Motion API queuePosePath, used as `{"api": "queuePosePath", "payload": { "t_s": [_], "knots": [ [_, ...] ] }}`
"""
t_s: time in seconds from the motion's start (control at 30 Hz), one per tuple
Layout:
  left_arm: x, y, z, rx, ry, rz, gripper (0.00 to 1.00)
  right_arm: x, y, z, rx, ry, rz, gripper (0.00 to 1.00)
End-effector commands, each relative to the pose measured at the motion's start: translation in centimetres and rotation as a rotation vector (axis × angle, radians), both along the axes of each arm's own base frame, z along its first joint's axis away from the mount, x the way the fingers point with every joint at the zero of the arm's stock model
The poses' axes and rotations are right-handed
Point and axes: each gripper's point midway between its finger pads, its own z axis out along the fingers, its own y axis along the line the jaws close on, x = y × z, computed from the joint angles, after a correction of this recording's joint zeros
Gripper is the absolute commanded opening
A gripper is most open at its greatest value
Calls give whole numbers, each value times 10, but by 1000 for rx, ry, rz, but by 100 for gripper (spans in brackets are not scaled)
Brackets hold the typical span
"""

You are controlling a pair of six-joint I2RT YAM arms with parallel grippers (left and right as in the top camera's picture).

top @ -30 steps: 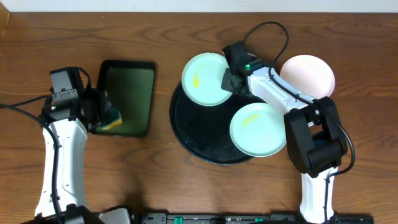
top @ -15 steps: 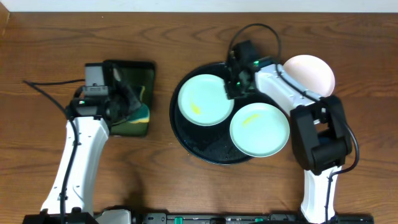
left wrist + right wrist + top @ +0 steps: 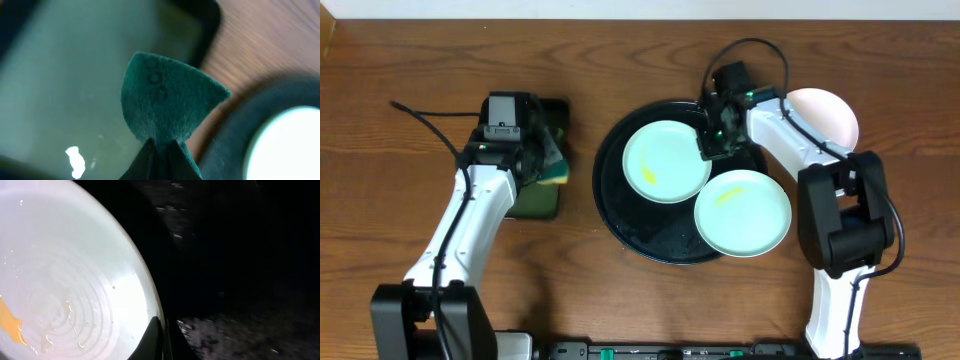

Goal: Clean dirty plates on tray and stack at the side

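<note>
Left gripper (image 3: 159, 152): fingers pinched together on the lower edge of a green sponge (image 3: 167, 102), which stands up from the tips; the overhead view also shows a yellow side. The sponge is held above the right end of the rectangular tray (image 3: 75, 70) (green inside, black rim), just left of the round black tray (image 3: 620, 215). Right gripper (image 3: 161, 339): fingers closed to a narrow pinch on the right rim of the far-left mint plate (image 3: 665, 162); the wrist view shows no gap between the tips. That plate lies inside the round black tray, in its far-left part, with a yellow smear (image 3: 648, 172) on its left half. Near-right mint plate (image 3: 742, 212) is also on the tray, its right edge overhanging the tray rim, with a second smear (image 3: 728, 197) toward its far side. The two mint plates meet where they adjoin; touching or overlapping, cannot tell. White plate (image 3: 825, 112) is off the tray, on the wood table (image 3: 880, 60), far right, partly behind the right arm. Tray surface is glossy, with pale specks or droplets.
</note>
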Motion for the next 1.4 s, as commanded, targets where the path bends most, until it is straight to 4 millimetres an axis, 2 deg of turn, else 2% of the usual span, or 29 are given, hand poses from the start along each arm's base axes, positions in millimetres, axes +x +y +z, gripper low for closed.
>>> {"api": "queuePosePath", "payload": {
  "t_s": [0.0, 0.13, 0.3, 0.53, 0.83, 0.9, 0.97, 1.2, 1.3, 1.37],
  "knots": [
    [6, 48, 2, 158, -36, 192, 8, -4, 18, 0, 4, -16, 65, 1],
    [21, 53, -11, 164, -51, 207, 8, -2, 27, 1, 13, -32, 73, 1],
    [33, 58, -45, 192, -16, 216, 8, -6, 35, 1, 14, -35, 92, 1],
    [27, 81, -77, 220, 63, 265, 8, -9, 35, 0, 10, -25, 95, 1],
    [17, 84, -100, 216, 135, 265, 8, -7, 36, 1, 13, -31, 95, 1],
    [18, 84, -98, 217, 132, 262, 8, -8, 36, 0, 12, -29, 95, 1],
    [20, 84, -89, 218, 112, 259, 8, -9, 35, 0, 10, -25, 95, 1],
    [31, 80, -35, 188, -17, 260, 8, -8, 35, 0, 12, -28, 95, 1],
    [31, 80, -30, 182, -29, 258, 8, -8, 36, 0, 12, -28, 96, 1],
    [29, 79, -38, 183, -10, 257, 8, -8, 36, 0, 12, -28, 97, 1]
  ]
}}
